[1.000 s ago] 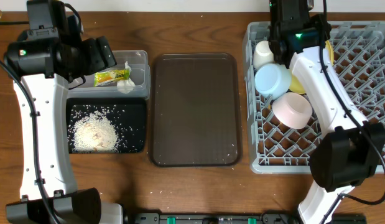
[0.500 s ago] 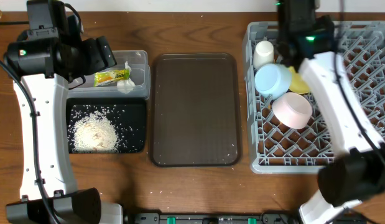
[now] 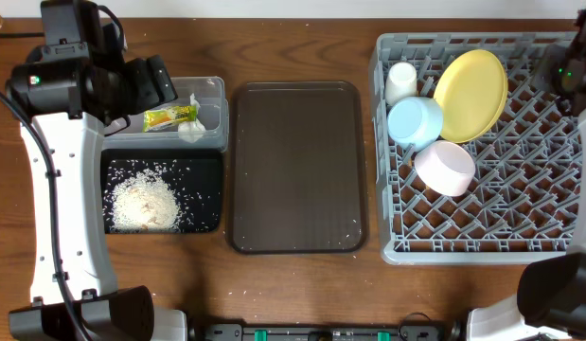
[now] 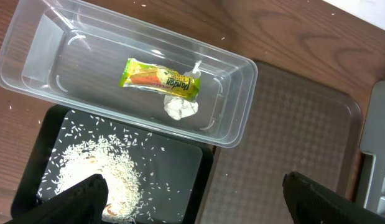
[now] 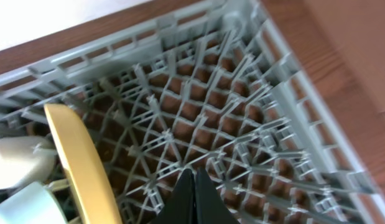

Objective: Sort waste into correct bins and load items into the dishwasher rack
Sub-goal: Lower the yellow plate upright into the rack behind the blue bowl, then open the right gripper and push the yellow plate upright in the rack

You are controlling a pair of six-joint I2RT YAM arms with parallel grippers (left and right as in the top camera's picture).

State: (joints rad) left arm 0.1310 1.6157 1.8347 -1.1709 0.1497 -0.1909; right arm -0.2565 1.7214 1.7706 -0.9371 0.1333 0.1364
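Two bowls (image 3: 416, 121), one plate (image 3: 470, 83), one cup (image 3: 400, 81)

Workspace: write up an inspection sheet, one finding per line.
Surface: wooden table, stray white grains.
Job's things: snack wrapper and tissue in clear tub; rice in black tray; yellow plate, blue bowl, white cup, pinkish bowl in rack; chopsticks not seen.
Clutter: brown serving tray, few grains on it.
Grippers: left gripper open, empty, above the bins; right gripper shut, empty, over the rack.
Cables: black cable along left arm.
Surroundings: nothing seen.
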